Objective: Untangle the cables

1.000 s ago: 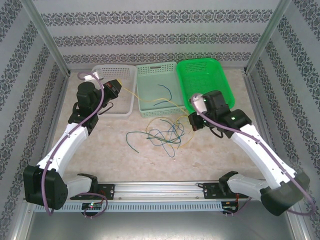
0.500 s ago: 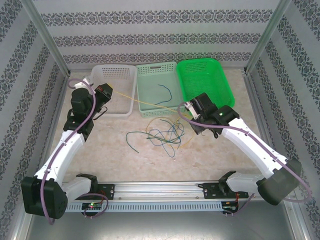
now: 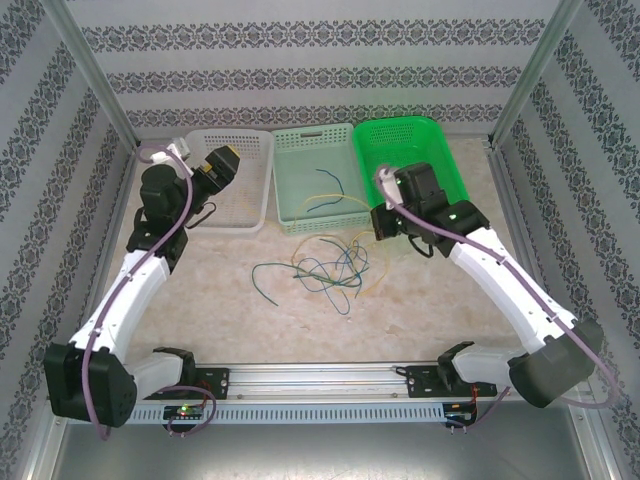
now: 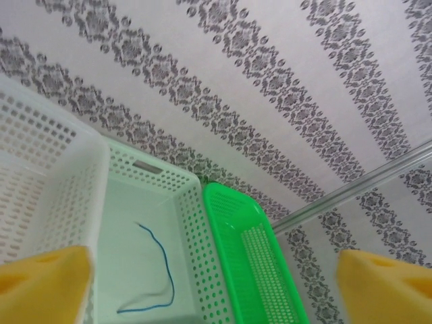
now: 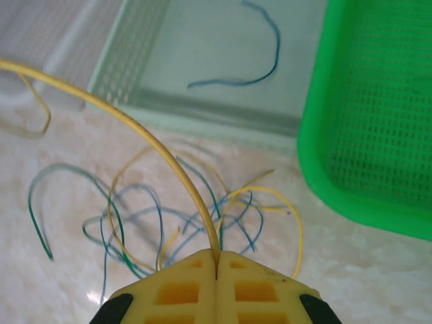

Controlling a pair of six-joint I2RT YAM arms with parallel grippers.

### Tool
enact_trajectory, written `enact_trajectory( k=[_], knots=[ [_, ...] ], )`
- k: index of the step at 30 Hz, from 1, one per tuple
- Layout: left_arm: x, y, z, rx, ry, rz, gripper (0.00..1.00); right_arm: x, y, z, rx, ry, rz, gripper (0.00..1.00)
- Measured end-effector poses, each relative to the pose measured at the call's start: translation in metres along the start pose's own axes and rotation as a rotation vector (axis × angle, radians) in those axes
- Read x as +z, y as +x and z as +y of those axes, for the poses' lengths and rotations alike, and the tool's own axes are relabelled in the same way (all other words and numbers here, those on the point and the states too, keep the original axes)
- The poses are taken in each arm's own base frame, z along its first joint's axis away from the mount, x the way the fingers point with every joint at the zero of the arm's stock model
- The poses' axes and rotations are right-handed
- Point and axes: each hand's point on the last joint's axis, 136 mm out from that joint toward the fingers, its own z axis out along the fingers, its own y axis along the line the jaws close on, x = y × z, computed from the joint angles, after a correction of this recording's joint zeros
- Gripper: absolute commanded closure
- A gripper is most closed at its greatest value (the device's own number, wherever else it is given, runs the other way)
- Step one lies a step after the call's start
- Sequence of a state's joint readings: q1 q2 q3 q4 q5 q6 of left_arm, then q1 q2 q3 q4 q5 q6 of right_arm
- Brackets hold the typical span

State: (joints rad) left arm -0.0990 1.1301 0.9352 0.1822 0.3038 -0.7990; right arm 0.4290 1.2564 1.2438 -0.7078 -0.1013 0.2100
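A tangle of yellow, blue and dark green cables [image 3: 325,265] lies on the table in front of the baskets; it also appears in the right wrist view as the tangle [image 5: 175,216]. My right gripper [image 3: 383,228] [image 5: 217,255] is shut on one yellow cable [image 5: 135,128], which arcs up and left over the pale green basket's front edge. One blue cable [image 3: 330,182] [image 4: 162,270] lies inside that basket. Raised above the white basket, my left gripper [image 3: 222,162] [image 4: 216,290] is open and holds nothing.
Three baskets stand in a row at the back: white basket [image 3: 255,150], pale green basket [image 3: 290,140], bright green basket [image 3: 440,150]. Patterned walls and metal posts close in the table. Bare table lies in front of the tangle toward the rail [image 3: 320,375].
The left gripper opened and let go of the yellow cable that was stretched taut between both grippers. The right gripper shifted back toward the green basket, still gripping it.
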Motion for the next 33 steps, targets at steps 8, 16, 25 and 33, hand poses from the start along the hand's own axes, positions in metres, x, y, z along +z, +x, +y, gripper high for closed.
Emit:
enact_trajectory(
  k=[8, 16, 25, 33],
  knots=[
    [-0.026, -0.019, -0.015, 0.075, 0.002, -0.081, 0.00, -0.038, -0.063, -0.060, 0.273, 0.036, -0.265, 1.00],
    [-0.024, -0.008, 0.002, 0.071, -0.050, -0.054, 0.00, -0.067, -0.092, -0.101, 0.393, 0.107, -0.388, 1.00],
    [-0.025, 0.001, 0.011, 0.073, -0.069, -0.036, 0.00, -0.037, -0.061, -0.158, 0.548, 0.212, -0.342, 1.00],
    [-0.027, 0.002, 0.011, 0.075, -0.074, -0.031, 0.00, 0.018, -0.034, -0.183, 0.591, 0.232, -0.184, 1.00]
  ],
)
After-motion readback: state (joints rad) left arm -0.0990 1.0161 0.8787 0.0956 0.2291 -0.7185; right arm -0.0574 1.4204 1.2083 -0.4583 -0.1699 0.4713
